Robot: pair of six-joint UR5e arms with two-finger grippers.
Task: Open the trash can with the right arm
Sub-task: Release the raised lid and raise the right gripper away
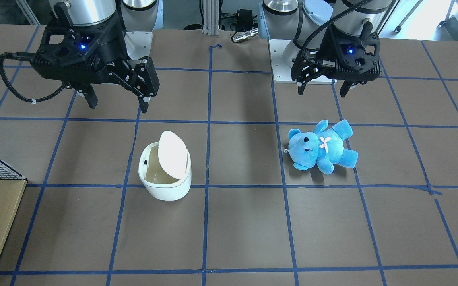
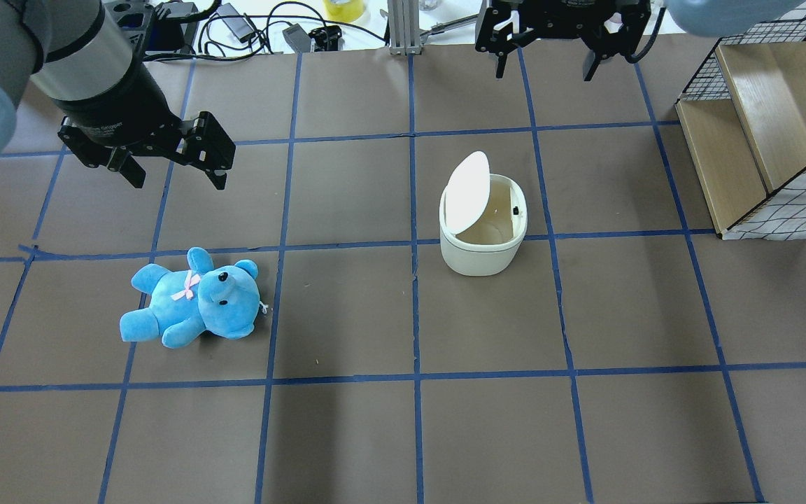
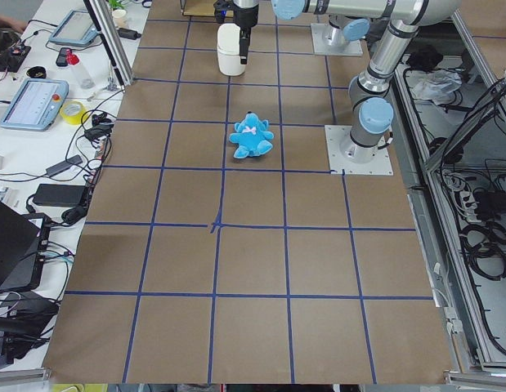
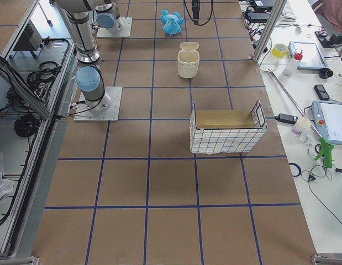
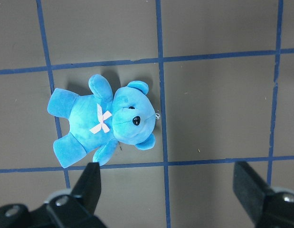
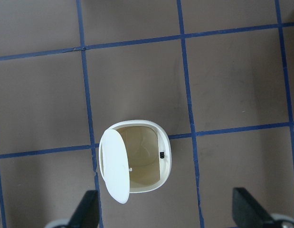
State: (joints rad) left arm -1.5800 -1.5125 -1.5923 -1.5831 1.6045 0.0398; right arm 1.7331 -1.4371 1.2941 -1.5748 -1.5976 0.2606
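Trash can open beneath my right fingers.
My right gripper (image 1: 118,102) hangs with its fingers spread wide and empty. The white trash can (image 1: 165,183) stands below them, touching neither tip. Its lid (image 1: 173,150) is tipped up on edge, showing the tan inside and a small dark piece, perhaps a latch. Farther off, my left gripper (image 1: 322,90) is equally wide and empty above the blue teddy bear (image 1: 320,147).

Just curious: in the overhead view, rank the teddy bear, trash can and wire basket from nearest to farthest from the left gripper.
From the left gripper:
1. Teddy bear, close by, on the left side.
2. Trash can, mid-table, lid up.
3. Wire basket, at the far right edge.
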